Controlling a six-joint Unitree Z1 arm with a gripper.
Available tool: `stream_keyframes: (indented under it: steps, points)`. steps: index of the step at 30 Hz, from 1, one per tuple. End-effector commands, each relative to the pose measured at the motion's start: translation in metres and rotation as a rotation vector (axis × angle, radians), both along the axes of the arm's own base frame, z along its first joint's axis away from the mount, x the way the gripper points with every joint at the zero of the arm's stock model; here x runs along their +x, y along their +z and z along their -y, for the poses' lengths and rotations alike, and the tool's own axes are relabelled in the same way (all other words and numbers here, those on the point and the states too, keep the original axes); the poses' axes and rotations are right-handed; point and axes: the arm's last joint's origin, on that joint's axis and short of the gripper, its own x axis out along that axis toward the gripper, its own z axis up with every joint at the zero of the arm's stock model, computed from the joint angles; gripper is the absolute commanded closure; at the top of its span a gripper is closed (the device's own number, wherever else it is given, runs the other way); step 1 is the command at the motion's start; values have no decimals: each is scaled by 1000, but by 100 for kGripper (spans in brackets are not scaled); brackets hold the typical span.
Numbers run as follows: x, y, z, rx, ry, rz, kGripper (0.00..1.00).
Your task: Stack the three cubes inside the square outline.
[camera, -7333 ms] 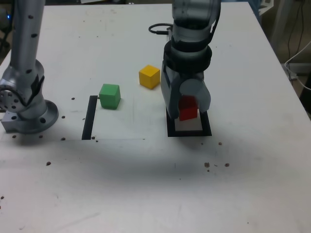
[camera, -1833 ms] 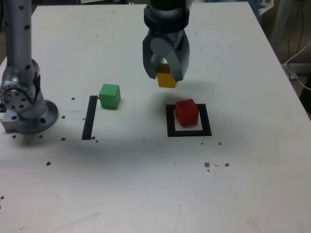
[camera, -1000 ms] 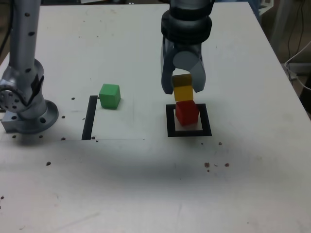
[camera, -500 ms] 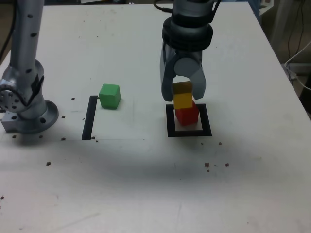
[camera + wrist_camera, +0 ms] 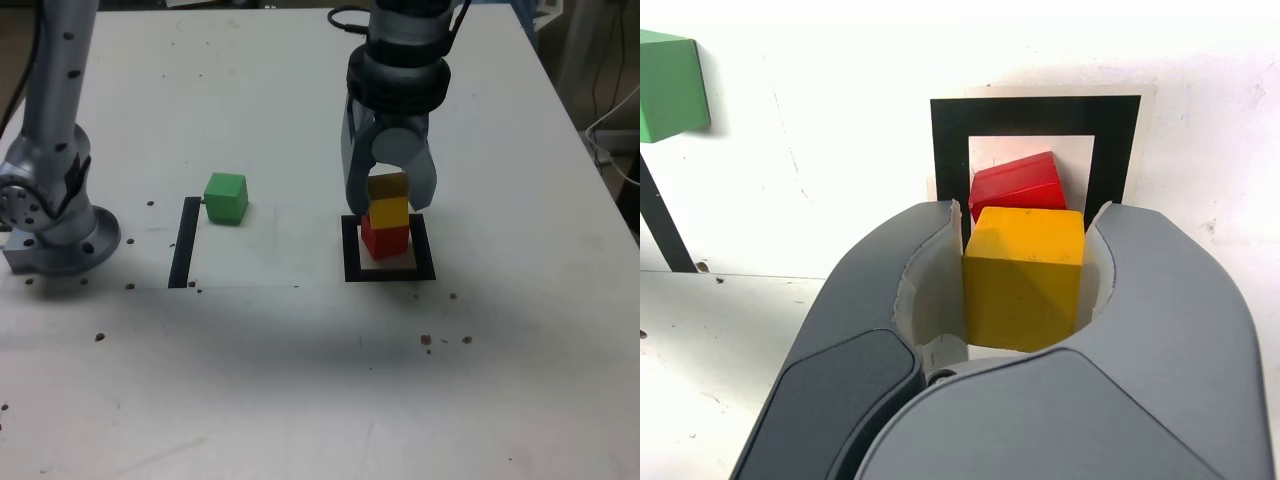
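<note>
I see a matte yellow cube (image 5: 1023, 285), its upper face darker, pinched in my grey claw (image 5: 392, 190) above a tilted matte red cube (image 5: 384, 239) inside the black square outline (image 5: 425, 262); a matte green cube (image 5: 226, 199) sits apart.

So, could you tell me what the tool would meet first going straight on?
Probably the red cube, just beyond the yellow cube it grips, though any gap between them is unclear.
</note>
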Motion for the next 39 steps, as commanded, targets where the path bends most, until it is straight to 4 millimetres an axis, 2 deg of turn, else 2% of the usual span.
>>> stream_keyframes:
  steps: [1, 10, 16, 21, 23, 28, 31, 35, 39]
  points:
    - [0, -1, 0, 4, 0, -5, 95]
    - [-2, -3, 0, -6, -3, -24, 79]
    - [-3, -6, 1, -17, -3, -37, 66]
    - [-2, -7, 1, -23, -4, -39, 60]
    - [-1, -7, 1, -23, -6, -37, 53]
    - [1, -9, 1, -24, -18, -22, 22]
    - [2, -9, 1, -19, -22, -16, 9]
    - [1, -11, 1, -8, -24, -19, 1]
    - [-1, -11, 0, 2, -23, -27, 1]
